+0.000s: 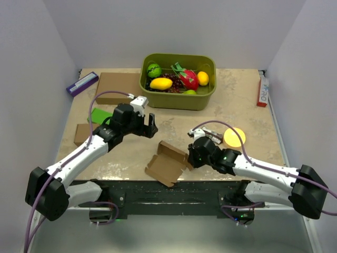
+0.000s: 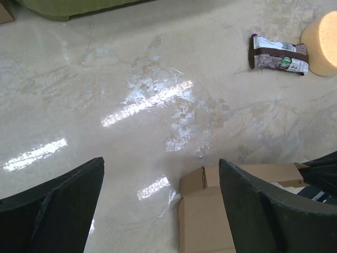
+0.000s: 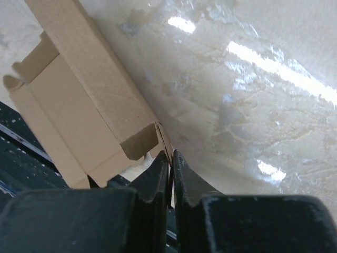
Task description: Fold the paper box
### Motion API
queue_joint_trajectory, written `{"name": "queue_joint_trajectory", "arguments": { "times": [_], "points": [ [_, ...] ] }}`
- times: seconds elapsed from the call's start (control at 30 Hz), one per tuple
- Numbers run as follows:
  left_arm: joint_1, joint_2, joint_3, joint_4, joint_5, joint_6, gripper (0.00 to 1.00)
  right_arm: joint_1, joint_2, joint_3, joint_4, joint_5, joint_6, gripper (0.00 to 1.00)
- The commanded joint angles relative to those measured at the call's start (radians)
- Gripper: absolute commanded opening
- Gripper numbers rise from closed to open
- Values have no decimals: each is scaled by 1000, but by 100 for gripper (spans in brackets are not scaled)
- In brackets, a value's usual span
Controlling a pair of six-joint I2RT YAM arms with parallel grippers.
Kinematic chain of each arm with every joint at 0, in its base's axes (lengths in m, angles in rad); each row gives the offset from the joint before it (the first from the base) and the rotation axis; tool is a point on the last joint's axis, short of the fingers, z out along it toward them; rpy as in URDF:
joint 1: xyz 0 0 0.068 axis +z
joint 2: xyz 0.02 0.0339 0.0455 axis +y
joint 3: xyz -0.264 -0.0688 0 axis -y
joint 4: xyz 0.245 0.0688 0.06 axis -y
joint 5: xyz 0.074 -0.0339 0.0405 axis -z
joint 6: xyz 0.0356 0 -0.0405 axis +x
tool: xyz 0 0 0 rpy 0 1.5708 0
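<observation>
Paper box [image 1: 167, 162] at the near edge of the counter [image 1: 131, 153], centre, pinched by the right jaws.

From above, the right arm [image 1: 253, 167] hides the grip itself. Only the right wrist view shows its jaws nearly closed on a thin flap at the box's right end, with the box's near part overhanging a dark frame [image 3: 21, 158]. The left arm [image 1: 95, 145] hovers left of and beyond the box, jaws wide apart and holding nothing. Its wrist view catches one cropped corner of the box, plus a snack packet [image 2: 278, 55] beside a yellow disc [image 2: 322, 45] that is partly out of view.
</observation>
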Motion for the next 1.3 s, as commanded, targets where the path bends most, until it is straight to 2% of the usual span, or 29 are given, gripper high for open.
{"name": "queue_joint_trajectory", "arguments": {
  "times": [0.0,0.13,0.33,0.47,0.63,0.9,1.1,1.27],
  "points": [
    [45,3,44,29,21,39,94,4,42,110,23,89,-158,1],
    [88,45,15,76,158,5,94,4,113,196,51,140,-288,0],
    [135,140,50,151,268,-52,94,5,287,265,123,192,-428,0],
    [143,225,134,135,236,-31,93,4,349,301,111,209,-460,0],
    [152,309,116,159,229,-20,89,2,315,282,121,190,-471,0],
    [155,335,92,207,232,-9,79,4,309,275,115,163,-472,0],
    [155,354,82,217,271,-17,63,2,323,276,100,163,-457,0],
    [157,366,76,222,294,-15,59,1,335,279,97,151,-448,0]
  ]
}}
